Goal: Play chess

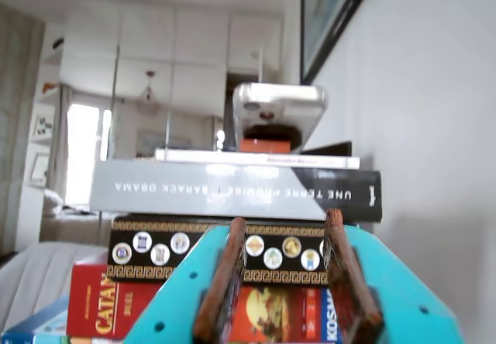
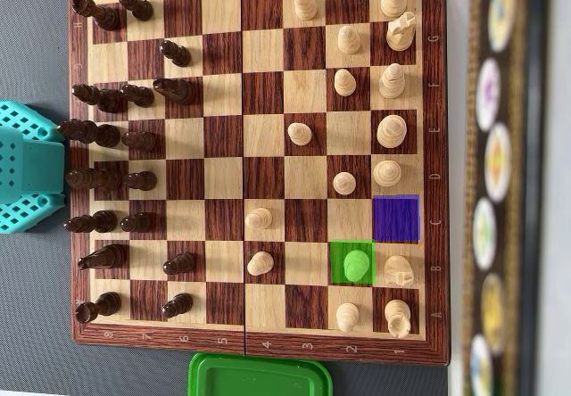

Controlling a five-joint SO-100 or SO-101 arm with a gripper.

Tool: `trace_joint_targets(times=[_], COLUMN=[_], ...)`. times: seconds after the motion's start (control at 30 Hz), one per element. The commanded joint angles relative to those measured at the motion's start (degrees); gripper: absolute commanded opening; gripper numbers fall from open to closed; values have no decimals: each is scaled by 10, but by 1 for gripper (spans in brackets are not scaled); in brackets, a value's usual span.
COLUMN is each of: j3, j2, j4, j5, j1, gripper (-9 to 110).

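The wooden chessboard (image 2: 264,93) lies flat in the overhead view. Dark pieces (image 2: 107,133) stand on its left side and light pieces (image 2: 391,130) on its right. A light pawn (image 2: 356,265) stands on a square tinted green. An empty square (image 2: 395,218) up and to its right is tinted purple. The teal arm (image 2: 27,169) sits off the board's left edge. In the wrist view my gripper (image 1: 286,222) is open and empty, with its brown-lined fingers (image 1: 225,282) spread apart. It points up at a slant toward a stack of boxes, not at the board.
A stack of game boxes and books (image 1: 232,189) stands against the wall beyond the board's right edge (image 2: 500,164). A silver device (image 1: 279,111) sits on top of it. A green lidded container (image 2: 259,376) lies at the board's lower edge.
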Motion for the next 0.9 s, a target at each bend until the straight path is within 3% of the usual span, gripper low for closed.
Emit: trace_joint_targets(times=[0.0, 0.5, 0.87], j3=[6, 98, 108], j2=[5, 5, 6], j4=[-105, -465, -583], j5=[4, -4, -13], j1=[0, -2, 5], gripper=[16, 16, 15])
